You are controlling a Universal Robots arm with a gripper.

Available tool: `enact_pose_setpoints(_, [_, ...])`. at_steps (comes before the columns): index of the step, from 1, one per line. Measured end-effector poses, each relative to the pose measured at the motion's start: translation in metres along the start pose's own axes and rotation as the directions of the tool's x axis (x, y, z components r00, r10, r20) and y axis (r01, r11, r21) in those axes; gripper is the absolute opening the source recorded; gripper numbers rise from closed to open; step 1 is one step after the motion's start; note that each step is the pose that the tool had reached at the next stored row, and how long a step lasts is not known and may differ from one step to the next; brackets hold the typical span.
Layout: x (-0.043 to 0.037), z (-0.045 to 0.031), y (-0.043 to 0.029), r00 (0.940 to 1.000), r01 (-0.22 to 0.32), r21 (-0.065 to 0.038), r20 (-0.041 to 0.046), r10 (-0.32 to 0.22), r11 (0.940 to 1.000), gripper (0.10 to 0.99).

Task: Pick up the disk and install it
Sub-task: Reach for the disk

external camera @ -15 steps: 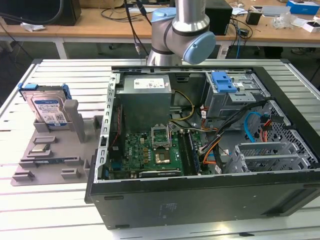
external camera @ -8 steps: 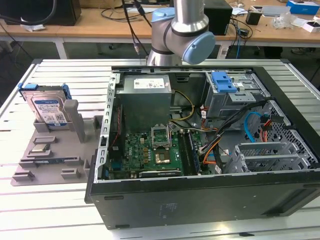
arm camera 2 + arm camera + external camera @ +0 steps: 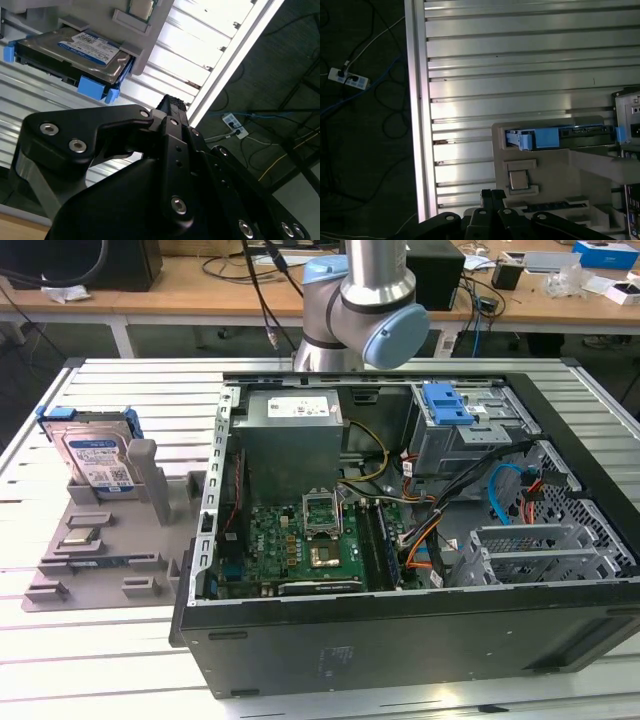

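One disk on order: the disk [image 3: 98,455], a flat silver drive in a blue carrier with a white-and-blue label on its face.
Location: you will find it stood on edge in the grey holder [image 3: 110,540], near the table [image 3: 100,660] edge on the exterior view's left, right beside the open computer case [image 3: 400,640].
Disk, closer look: in the second wrist view the disk [image 3: 75,50] shows blue carrier tabs at both ends; in the first wrist view the disk [image 3: 555,137] appears edge-on, a blue strip in its slot.
Hand: in both wrist views the hand [image 3: 172,104] [image 3: 492,196] has its fingers together and clamped on nothing; it hangs over the table beside the holder, clear of the disk.
Step in hand: the pick, at its approach, as you may judge; the disk is not yet lifted or installed.
Next move calls for: fingers spread wide enough to straddle the disk's thin edge, squared to the holder's slot so the carrier tabs do not snag.
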State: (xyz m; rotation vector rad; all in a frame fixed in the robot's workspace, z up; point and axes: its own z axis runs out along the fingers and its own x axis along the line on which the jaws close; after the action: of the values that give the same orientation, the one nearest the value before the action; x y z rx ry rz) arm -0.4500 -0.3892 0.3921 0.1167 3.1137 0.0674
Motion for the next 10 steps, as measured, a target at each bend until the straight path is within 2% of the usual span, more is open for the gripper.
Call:
enact_pose_setpoints(2, [-0.0025,0.0002,0.0003,1.0000,0.000,0.001,-0.0001,0.000,1.0000,0.106])
enact_pose_setpoints(4, [-0.0129,0.0008,0.0012,1.0000,0.000,0.001,-0.0003,0.000,1.0000,0.106])
enact_pose_setpoints(5, [-0.0245,0.0013,0.0020,1.0000,0.000,0.002,-0.0017,0.000,1.0000,0.106])
enact_pose_setpoints(6, [-0.0327,0.0016,0.0026,1.0000,0.000,0.002,-0.0030,0.000,1.0000,0.106])
enact_pose_setpoints(10, [-0.0487,0.0021,0.0038,1.0000,0.000,0.003,-0.0058,0.000,1.0000,0.106])
